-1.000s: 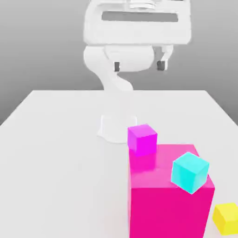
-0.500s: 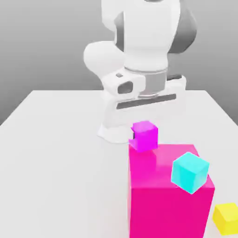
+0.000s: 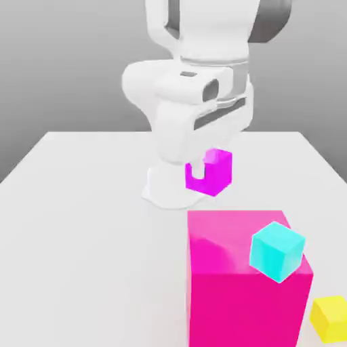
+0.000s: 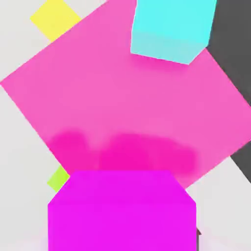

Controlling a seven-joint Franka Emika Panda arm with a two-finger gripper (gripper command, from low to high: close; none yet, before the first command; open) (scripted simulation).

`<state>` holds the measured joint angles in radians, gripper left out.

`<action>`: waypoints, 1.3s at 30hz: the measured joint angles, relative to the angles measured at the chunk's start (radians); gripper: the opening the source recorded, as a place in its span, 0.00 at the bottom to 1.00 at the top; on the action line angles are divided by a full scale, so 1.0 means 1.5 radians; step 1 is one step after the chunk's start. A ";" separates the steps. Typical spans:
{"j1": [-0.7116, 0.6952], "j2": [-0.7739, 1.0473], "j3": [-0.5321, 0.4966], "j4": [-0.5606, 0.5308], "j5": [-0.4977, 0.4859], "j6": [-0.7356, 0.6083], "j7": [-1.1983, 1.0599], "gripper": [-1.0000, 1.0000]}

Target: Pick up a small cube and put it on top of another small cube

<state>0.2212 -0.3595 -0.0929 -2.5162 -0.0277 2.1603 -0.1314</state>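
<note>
Exterior view: one white arm over a white worktop (image 3: 81, 223), its claw (image 3: 203, 169) closed down on one small magenta cube (image 3: 211, 173), which is off the worktop, raised above and behind the big pink block (image 3: 244, 284). A white finger (image 3: 196, 167) overlaps the cube's face on the exterior view's left. Block count here: one big pink block, one small cyan cube (image 3: 276, 252) sitting tilted on the pink block's top near its front corner on the exterior view's right, one small yellow cube (image 3: 331, 317) on the worktop just beside the pink block on that same side, plus the magenta one in the grip. That's four. Hand view: magenta cube (image 4: 121, 211) close to the camera, held, with the pink block's (image 4: 122, 93) top face below it carrying a soft shadow. One cyan cube (image 4: 171, 27) at a corner of that top face, one yellow cube (image 4: 55, 19) on the worktop past another edge. One small lime-green cube (image 4: 59, 179) shows as a sliver on the worktop beside the pink block's edge, mostly covered by the magenta cube. Five blocks total across both views.
</note>
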 joint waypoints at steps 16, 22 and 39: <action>0.043 0.085 -0.050 -0.027 -0.015 0.110 -0.318 1.00; 0.043 0.078 -0.049 -0.021 -0.016 0.099 -0.318 1.00; -0.008 -0.024 -0.049 -0.051 -0.228 -0.007 -0.427 1.00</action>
<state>0.2097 -0.3951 -0.1671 -2.5932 -0.3689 2.1493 -0.7717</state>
